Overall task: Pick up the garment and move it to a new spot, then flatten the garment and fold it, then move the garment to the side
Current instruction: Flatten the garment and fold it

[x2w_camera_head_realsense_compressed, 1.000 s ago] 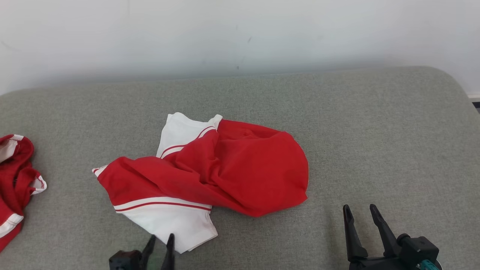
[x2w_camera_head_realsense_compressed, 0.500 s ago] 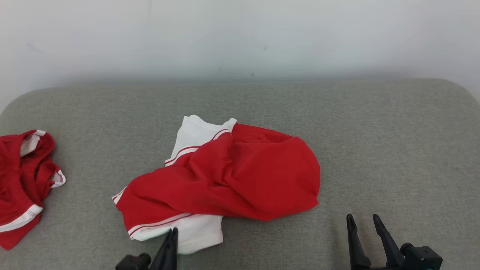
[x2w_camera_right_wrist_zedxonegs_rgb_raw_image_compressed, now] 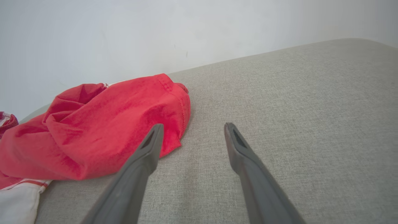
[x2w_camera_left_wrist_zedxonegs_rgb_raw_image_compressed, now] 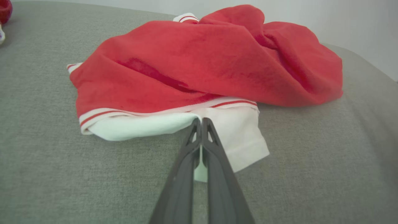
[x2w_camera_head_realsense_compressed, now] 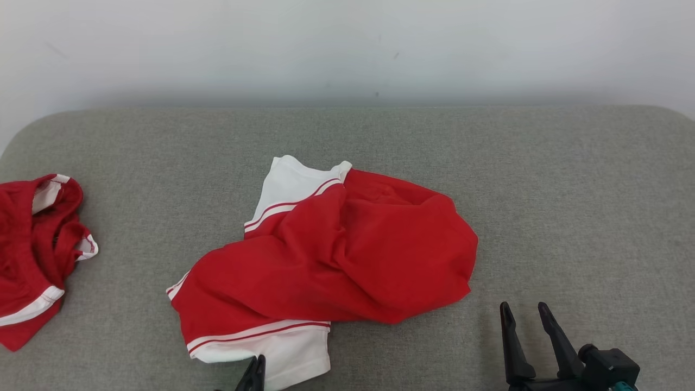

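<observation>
Left gripper point(x2w_camera_left_wrist_zedxonegs_rgb_raw_image_compressed: 201, 122) has its two fingers pressed tight together on the garment's point(x2w_camera_head_realsense_compressed: 336, 255) white near edge, a sliver of white cloth pinched between them (plain in the left wrist view), and the crumpled red-and-white heap lies mid-cushion. Right gripper point(x2w_camera_head_realsense_compressed: 524, 307) hovers spread wide, holding nothing, near the garment's red right edge, with bare grey cushion point(x2w_camera_head_realsense_compressed: 586, 179) running broad to the right and back to the wall point(x2w_camera_head_realsense_compressed: 347, 49). At the cushion's left edge a second red garment point(x2w_camera_head_realsense_compressed: 32, 250) sits well apart.
</observation>
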Available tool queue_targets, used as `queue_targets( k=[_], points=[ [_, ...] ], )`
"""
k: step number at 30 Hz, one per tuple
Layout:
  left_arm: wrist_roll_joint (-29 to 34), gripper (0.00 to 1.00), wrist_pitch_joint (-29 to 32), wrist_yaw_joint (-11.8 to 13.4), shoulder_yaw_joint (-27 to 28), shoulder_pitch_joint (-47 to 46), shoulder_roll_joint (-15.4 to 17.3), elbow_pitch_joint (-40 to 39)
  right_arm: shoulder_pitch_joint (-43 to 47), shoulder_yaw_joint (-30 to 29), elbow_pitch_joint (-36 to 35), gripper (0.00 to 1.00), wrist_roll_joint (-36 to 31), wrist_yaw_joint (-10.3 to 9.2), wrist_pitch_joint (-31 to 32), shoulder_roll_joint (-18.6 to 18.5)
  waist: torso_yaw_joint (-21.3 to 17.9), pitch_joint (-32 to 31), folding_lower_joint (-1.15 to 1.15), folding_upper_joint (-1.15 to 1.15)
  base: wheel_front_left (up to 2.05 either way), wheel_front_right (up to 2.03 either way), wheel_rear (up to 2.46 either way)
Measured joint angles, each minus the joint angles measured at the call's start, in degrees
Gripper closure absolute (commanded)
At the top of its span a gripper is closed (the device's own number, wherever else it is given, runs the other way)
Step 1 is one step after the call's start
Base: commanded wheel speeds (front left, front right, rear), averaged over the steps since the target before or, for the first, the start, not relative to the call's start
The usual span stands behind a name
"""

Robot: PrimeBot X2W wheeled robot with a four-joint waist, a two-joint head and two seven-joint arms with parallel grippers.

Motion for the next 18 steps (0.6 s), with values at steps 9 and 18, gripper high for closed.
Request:
queue_targets(
  k=[9, 18],
  points=[
    [-0.23, 0.0, -4.65, 1.78, 1.32, -1.78, -0.45, 1.55, 0.0, -1.15, -0.08, 0.0, -0.25, 0.0, 0.0, -0.02, -0.45, -0.41, 0.0, 0.0, 0.0, 0.0, 0.0],
    [0.97, 0.0, -5.91, 3.37, 10.03, -1.93, -0.67, -3.01, 0.1, -1.75, -0.22, 0.0, -0.87, 0.0, 0.0, -0.01, 0.77, -1.02, 0.0, 0.0, 0.0, 0.0, 0.0]
  ],
)
